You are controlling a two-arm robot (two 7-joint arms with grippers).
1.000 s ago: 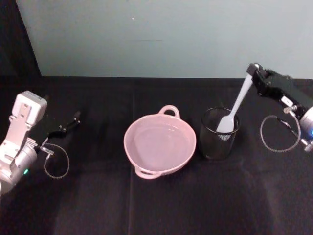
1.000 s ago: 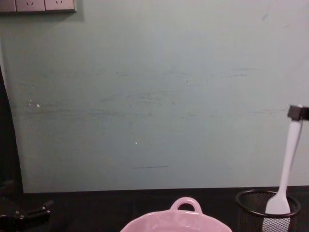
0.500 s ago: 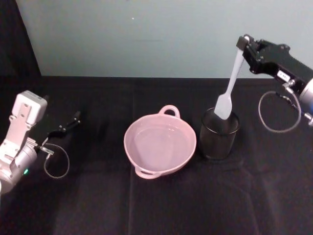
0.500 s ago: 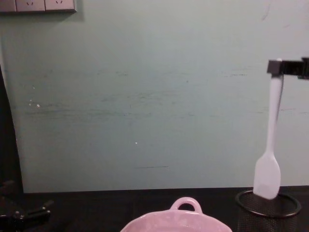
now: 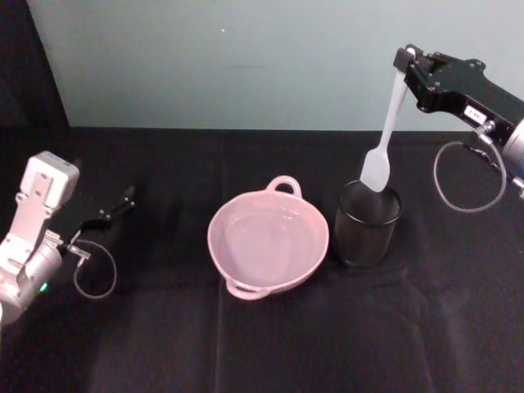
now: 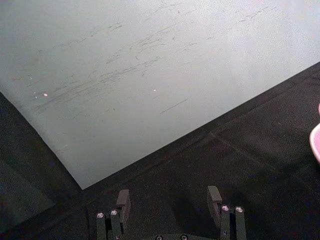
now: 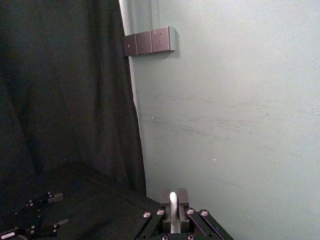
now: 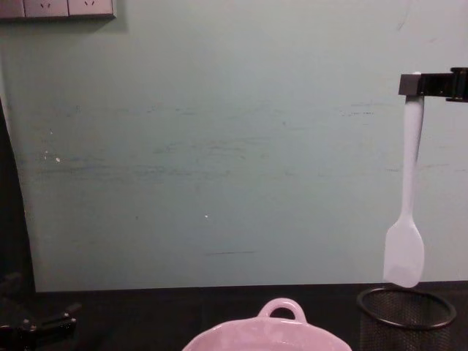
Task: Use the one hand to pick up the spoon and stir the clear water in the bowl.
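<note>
One slim white spoon (image 5: 388, 127), paddle head down, hangs pinched at its handle tip by the right tool (image 5: 404, 62) just above the mesh cup (image 5: 360, 246), beside the pink bowl (image 5: 211, 234); left tool (image 5: 124, 199) parked on the table's left, fingers spread.

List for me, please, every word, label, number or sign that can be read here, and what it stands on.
No text here can be read.
Small white label on the right gripper's body, which grips the spoon over the black mesh cup: too small to read.
The wall socket plates: no writing to be made out.
Parked left gripper, open: no markings visible.
</note>
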